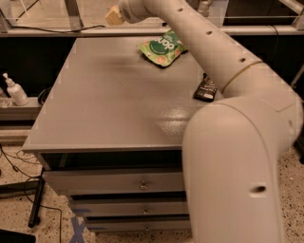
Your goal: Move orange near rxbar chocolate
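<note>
In the single camera view, the gripper (114, 15) hangs above the far edge of the grey worktop (109, 104), toward its far left corner; I cannot tell whether it is spread, pressed together or pinching anything. The chocolate bar (205, 89) lies by the right edge, just beside the arm (228, 61). A green pouch (162, 47) lies near the far edge.

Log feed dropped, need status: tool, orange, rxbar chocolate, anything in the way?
Tool above far edge of table. Orange not in sight. Rxbar chocolate at right edge, beside arm. Green pouch lies between tool and bar.
</note>
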Available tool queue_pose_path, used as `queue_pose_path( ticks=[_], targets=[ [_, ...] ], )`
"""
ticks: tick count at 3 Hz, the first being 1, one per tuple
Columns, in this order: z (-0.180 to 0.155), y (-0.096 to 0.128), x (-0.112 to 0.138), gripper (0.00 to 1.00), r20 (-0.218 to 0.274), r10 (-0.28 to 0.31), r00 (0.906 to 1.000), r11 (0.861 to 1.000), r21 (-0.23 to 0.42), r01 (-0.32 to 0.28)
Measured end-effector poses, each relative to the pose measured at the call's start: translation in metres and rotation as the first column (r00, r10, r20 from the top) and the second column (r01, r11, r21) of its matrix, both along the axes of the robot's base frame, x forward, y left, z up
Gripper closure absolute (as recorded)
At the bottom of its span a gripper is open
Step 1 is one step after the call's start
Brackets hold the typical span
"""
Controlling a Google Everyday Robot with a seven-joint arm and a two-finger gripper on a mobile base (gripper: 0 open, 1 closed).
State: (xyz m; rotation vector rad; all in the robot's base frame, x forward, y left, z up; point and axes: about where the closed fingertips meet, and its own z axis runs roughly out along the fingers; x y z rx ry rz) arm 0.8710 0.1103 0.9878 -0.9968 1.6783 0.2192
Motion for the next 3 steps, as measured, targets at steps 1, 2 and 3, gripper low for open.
queue_pose_path(
  ticks=[1,2,3],
  targets=[
    [0.003,-0.049,-0.04,1.0,0.004,-0.012,0.9999,1.0,-0.025,0.012],
    [-0.019,-0.056,-0.046,1.0,-0.029,-0.015,0.9995,0.999,-0.048,0.014],
    [-0.017,-0.055,-0.046,1.0,-0.025,-0.014,0.9996,0.999,-0.045,0.013]
  ],
)
